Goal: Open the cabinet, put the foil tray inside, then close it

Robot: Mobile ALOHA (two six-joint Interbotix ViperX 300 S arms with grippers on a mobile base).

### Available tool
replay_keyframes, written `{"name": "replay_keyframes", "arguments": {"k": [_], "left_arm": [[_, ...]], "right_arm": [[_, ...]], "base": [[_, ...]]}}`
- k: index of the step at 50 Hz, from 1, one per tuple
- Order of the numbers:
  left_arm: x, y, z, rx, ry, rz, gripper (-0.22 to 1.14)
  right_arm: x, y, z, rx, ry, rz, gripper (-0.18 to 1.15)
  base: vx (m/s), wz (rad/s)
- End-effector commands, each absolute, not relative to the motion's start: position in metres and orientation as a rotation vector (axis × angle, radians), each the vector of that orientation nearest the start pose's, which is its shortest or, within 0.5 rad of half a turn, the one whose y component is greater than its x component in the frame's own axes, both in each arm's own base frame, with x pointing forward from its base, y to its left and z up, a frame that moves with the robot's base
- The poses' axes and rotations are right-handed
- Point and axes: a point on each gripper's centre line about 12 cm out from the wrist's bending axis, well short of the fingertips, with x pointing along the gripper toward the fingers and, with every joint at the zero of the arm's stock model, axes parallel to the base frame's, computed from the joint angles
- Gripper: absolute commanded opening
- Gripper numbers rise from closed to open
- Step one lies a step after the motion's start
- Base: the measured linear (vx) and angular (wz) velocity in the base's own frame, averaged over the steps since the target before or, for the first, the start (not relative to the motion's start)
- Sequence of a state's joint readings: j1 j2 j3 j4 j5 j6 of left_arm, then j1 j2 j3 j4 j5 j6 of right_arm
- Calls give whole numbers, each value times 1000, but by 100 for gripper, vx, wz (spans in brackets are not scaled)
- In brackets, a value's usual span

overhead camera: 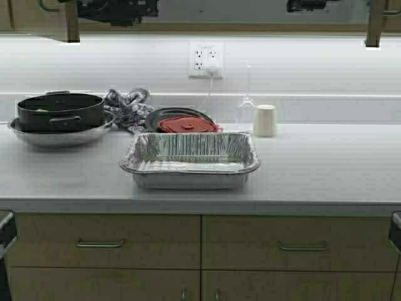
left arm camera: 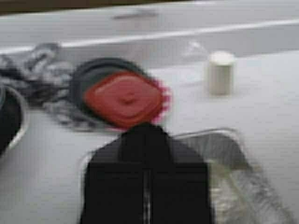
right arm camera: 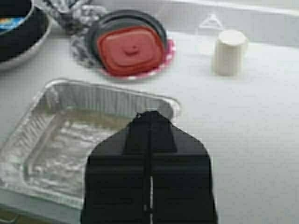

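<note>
The foil tray (overhead camera: 190, 161) sits empty on the white countertop (overhead camera: 326, 169), near its front edge, nothing holding it. Of the cabinet (overhead camera: 64, 20) only the lower edge shows along the top of the high view; the bottom corners of its left door and right door (overhead camera: 376, 24) hang forward as if swung open. Both arms are raised in front of it. My left gripper (left arm camera: 145, 128) is shut and empty, high above the tray's (left arm camera: 233, 158) left part. My right gripper (right arm camera: 150, 115) is shut and empty too, above the tray's (right arm camera: 70, 135) right rim.
Behind the tray lies a dark plate with a red lid (overhead camera: 183, 121). A black pot in a steel bowl (overhead camera: 59, 119) and a crumpled cloth (overhead camera: 128, 106) are at the back left, a cream cup (overhead camera: 265, 120) and clear glass (overhead camera: 246, 103) at the back right. Base cabinet drawers (overhead camera: 103, 241) run below.
</note>
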State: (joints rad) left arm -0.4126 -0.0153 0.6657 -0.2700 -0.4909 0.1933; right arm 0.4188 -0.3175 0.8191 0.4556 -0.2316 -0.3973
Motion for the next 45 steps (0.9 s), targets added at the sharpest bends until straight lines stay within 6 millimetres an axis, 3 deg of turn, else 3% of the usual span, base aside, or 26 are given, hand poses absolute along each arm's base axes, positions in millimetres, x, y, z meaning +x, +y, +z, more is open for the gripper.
{"name": "replay_keyframes", "arguments": {"k": [1, 8, 13, 17, 22, 27, 36, 45], "left_arm": [[366, -125, 246, -17, 110, -232, 4], [349, -119, 248, -24, 84, -229, 5], [331, -128, 245, -18, 60, -268, 16], [311, -139, 240, -13, 49, -323, 37], [279, -153, 230, -69, 39, -413, 77], [254, -151, 210, -199, 46, -448, 106], [226, -133, 157, -411, 104, -445, 102], [220, -127, 101, -482, 168, -417, 102]], "right_arm": [[310, 124, 264, -22, 255, 309, 7], [307, 125, 262, 11, 267, 308, 12], [297, 141, 260, 76, 293, 357, 40], [286, 152, 258, 135, 314, 393, 74], [268, 168, 246, 226, 376, 441, 106], [251, 182, 224, 309, 433, 464, 104], [231, 181, 168, 391, 404, 439, 103], [230, 176, 118, 536, 441, 438, 103]], "base": [[0, 0], [0, 0], [0, 0], [0, 0], [0, 0], [0, 0], [0, 0], [0, 0]]}}
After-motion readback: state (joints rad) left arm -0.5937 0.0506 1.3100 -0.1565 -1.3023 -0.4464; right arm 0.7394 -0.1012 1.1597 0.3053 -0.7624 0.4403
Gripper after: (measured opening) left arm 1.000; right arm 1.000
